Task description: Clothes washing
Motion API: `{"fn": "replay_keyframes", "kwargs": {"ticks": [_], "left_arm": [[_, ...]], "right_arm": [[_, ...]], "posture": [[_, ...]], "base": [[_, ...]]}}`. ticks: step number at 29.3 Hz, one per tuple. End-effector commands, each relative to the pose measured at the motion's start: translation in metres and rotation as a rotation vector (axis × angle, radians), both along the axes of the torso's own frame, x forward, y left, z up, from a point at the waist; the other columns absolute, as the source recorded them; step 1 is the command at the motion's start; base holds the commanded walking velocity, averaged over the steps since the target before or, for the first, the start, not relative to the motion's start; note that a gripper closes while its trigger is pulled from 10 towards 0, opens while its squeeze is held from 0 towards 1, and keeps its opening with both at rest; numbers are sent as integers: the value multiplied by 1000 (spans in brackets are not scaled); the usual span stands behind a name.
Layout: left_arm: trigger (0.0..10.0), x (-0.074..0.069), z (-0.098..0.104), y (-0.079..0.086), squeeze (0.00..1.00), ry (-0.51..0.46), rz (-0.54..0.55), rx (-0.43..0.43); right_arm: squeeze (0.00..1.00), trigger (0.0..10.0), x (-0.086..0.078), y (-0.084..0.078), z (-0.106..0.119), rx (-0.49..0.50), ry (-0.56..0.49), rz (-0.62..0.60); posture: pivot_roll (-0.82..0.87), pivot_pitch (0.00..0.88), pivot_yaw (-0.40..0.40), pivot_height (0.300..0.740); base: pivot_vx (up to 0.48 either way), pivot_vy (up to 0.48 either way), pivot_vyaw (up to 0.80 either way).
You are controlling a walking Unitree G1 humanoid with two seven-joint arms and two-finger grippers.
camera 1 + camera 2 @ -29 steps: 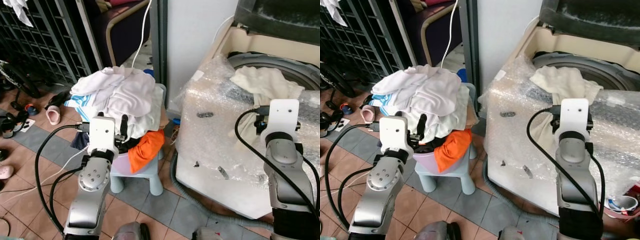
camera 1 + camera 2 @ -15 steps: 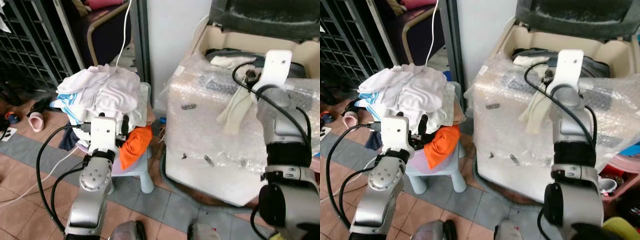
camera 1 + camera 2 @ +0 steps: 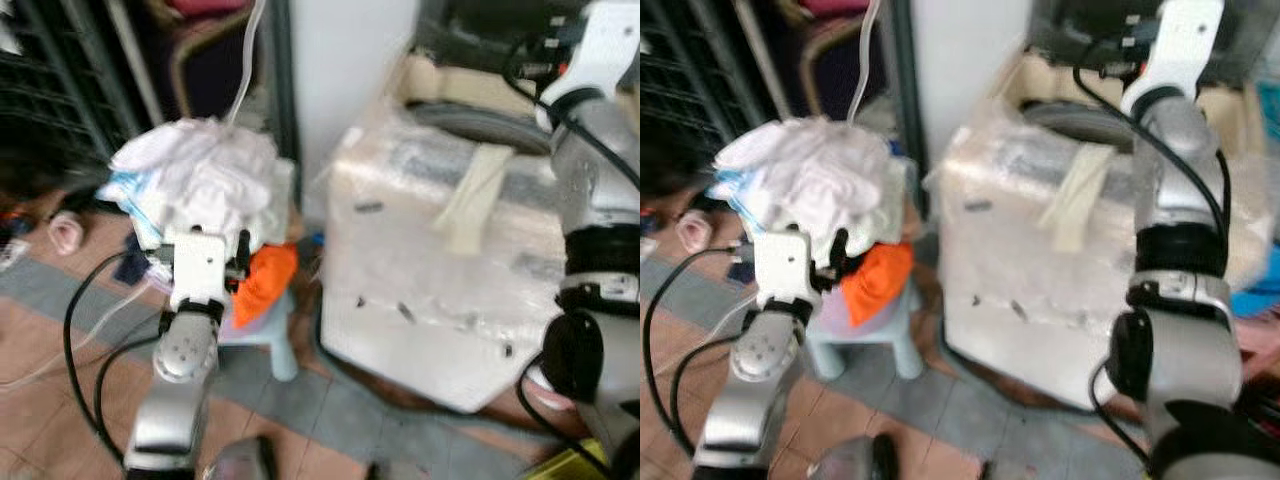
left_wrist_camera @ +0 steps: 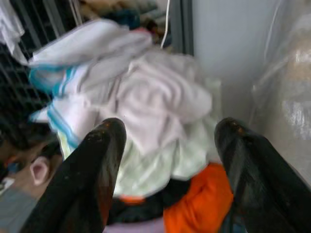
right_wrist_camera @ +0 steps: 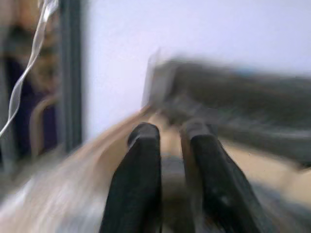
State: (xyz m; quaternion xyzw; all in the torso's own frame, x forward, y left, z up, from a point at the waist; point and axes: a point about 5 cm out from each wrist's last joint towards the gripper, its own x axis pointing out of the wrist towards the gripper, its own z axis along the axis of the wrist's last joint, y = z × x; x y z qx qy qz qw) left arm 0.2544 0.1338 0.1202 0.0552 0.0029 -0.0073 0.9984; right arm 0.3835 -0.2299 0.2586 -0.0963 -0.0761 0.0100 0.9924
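Right claw (image 5: 167, 194) raised above washing machine (image 3: 440, 260), fingers nearly together, nothing between; cream cloth (image 3: 472, 195) draped over machine's front edge; left claw (image 4: 167, 160) spread wide before laundry pile (image 3: 205, 180) on stool (image 3: 268, 335)

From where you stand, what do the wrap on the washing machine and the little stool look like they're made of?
The wrap looks like clear plastic bubble wrap: cloudy, glossy and crinkled over the washing machine. The stool under the laundry pile looks like smooth, pale-blue moulded plastic, though blur leaves this uncertain.
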Motion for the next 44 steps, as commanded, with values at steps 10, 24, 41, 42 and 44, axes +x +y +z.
{"fn": "replay_keyframes", "kwargs": {"ticks": [10, 24, 41, 42, 44], "left_arm": [[10000, 4, 4, -2, 0, -11, -70, 9], [10000, 2, 5, -1, 0, -12, -62, 20], [10000, 5, 6, -2, 0, -19, -63, 20], [10000, 5, 6, -2, 0, -19, -63, 20], [10000, 5, 6, -2, 0, -19, -63, 20]], "right_arm": [[0, 10000, -51, -3, -91, -202, 175, -92], [0, 0, -61, -6, -116, -202, 275, -180], [0, 0, -28, 4, -40, -170, -60, -114], [0, 0, -28, 4, -40, -170, -60, -114], [0, 0, -28, 4, -40, -170, -60, -114]], "posture": [[-57, 58, 75, 740], [-41, 53, 63, 740], [-49, 49, 69, 740], [-49, 49, 69, 740], [-49, 49, 69, 740]], "base": [[0, 0, 0], [0, 0, 0], [0, 0, 0], [0, 0, 0], [0, 0, 0]]}}
